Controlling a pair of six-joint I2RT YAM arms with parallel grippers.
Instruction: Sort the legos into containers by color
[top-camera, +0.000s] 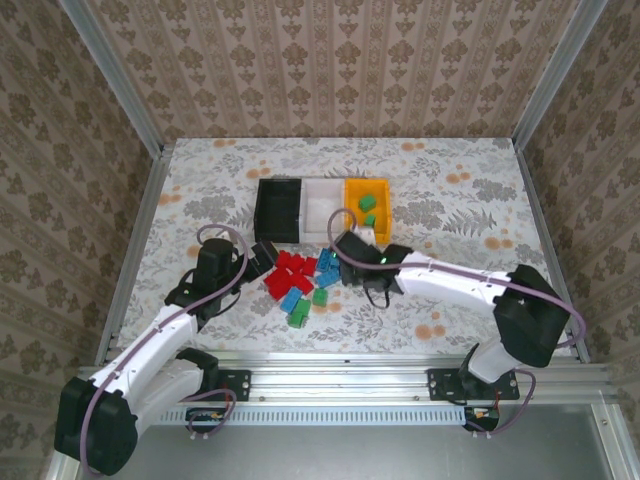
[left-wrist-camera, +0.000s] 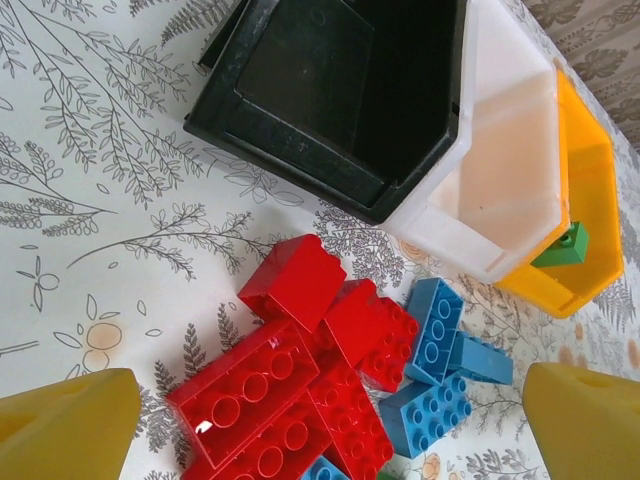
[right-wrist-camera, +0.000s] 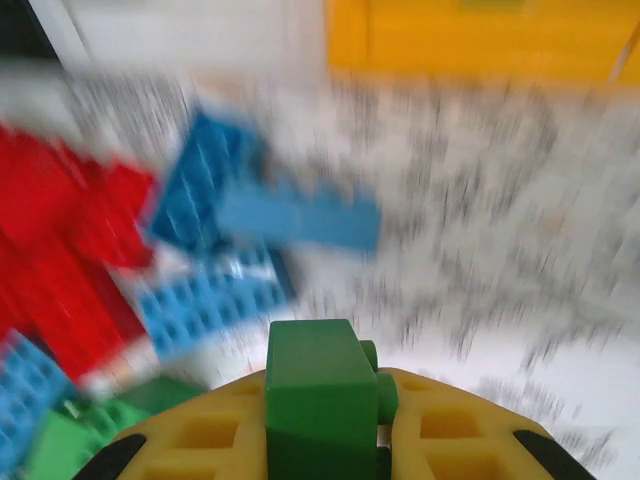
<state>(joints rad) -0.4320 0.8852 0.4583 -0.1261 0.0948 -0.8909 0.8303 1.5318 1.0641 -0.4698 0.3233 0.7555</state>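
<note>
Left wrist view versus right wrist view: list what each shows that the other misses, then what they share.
Left wrist, not right: the insides of the black bin and white bin, and a green lego lying in the orange bin. Right wrist, not left: a second green lego clamped in the shut right end effector. Shared: the red legos, the blue legos and the orange bin's wall.

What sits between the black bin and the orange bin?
The white bin, in a row with the black bin and the orange bin, as the top external view shows.
</note>
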